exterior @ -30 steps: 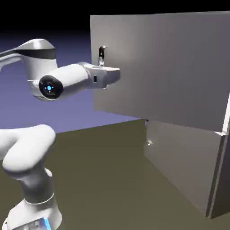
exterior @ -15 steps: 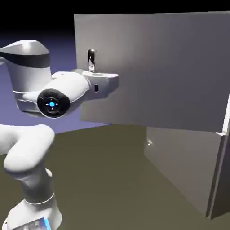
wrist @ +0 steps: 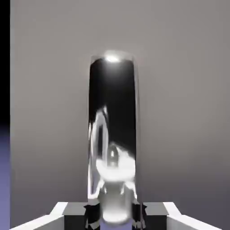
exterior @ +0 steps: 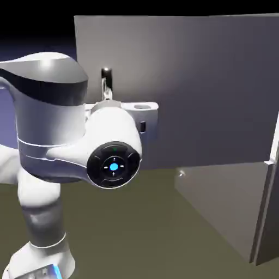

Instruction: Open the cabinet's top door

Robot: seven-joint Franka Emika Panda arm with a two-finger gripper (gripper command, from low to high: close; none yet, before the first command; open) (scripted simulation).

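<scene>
Top door (exterior: 185, 87) swung wider, handle (wrist: 112, 134) inside end effector (wrist: 114, 215)

swung top door (exterior: 207, 87) blocks cabinet front

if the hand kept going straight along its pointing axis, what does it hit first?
The hand is shut on the top door's dark shiny vertical bar handle, so nothing stands between. Beyond it, the flat grey top door panel comes next, apparently close behind; depth is unclear.
</scene>
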